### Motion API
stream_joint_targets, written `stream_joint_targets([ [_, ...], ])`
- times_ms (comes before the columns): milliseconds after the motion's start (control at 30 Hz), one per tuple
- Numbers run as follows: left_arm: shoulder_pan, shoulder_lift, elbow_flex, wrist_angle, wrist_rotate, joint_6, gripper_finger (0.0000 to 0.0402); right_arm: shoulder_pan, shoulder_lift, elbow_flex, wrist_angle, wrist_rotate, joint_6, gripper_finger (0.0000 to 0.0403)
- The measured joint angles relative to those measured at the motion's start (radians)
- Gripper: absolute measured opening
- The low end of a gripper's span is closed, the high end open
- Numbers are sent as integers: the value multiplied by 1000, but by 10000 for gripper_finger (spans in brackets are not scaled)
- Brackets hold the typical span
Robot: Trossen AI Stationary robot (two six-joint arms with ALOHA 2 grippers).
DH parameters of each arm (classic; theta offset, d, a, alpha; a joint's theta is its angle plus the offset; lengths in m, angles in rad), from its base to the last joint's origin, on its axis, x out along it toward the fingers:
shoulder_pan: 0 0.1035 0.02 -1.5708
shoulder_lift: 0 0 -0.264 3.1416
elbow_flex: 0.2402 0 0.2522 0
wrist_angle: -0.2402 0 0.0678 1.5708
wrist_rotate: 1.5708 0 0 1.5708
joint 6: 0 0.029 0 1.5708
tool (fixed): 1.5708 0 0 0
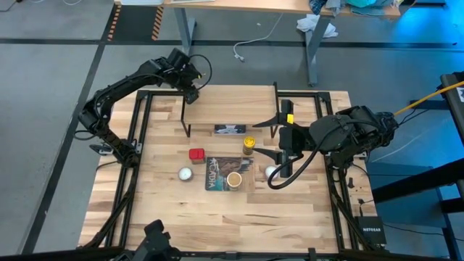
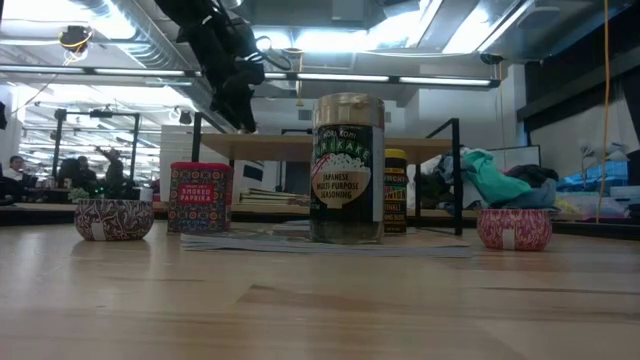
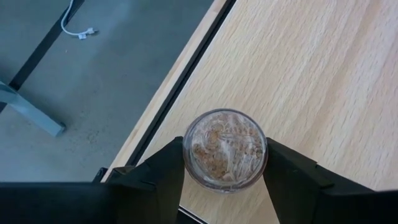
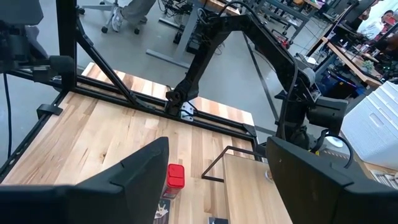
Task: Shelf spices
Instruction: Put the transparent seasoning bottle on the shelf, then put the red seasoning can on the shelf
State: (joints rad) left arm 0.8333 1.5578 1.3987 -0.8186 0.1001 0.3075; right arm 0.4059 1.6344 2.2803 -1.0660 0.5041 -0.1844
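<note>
Clamped between the left hand's [image 3: 225, 186] two fingers sat the tiny jar [image 3: 225, 149], over the shelf [image 3: 298, 74]. Next, setting it down gently. Right hand [image 4: 217, 180] waited, fingers apart.

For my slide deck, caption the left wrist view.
Left gripper brackets a small clear jar of brownish spice above the light-wood shelf.

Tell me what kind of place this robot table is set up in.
Probably a robotics lab or open workshop: bare grey concrete floor, other height-adjustable desks strewn with gear beyond the table, exposed ceiling ducts and strip lights, and people seated at workstations in the background.
</note>
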Motion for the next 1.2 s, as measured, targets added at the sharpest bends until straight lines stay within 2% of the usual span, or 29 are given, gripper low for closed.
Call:
stream_joint_targets([
  [500, -2, 0, 0, 15, -3, -12, 237, 0, 0, 0, 1, 0, 0, 276],
  [933, -46, -83, 0, 106, 7, -32, 239, 0, 0, 0, 3, 0, -4, 276],
  [1067, -76, -127, 0, 82, 20, -39, 239, 0, 0, 0, 11, 0, -12, 276],
  [1200, -158, -175, 0, 15, 61, -37, 239, 0, 0, 0, 19, 1, -29, 276],
])
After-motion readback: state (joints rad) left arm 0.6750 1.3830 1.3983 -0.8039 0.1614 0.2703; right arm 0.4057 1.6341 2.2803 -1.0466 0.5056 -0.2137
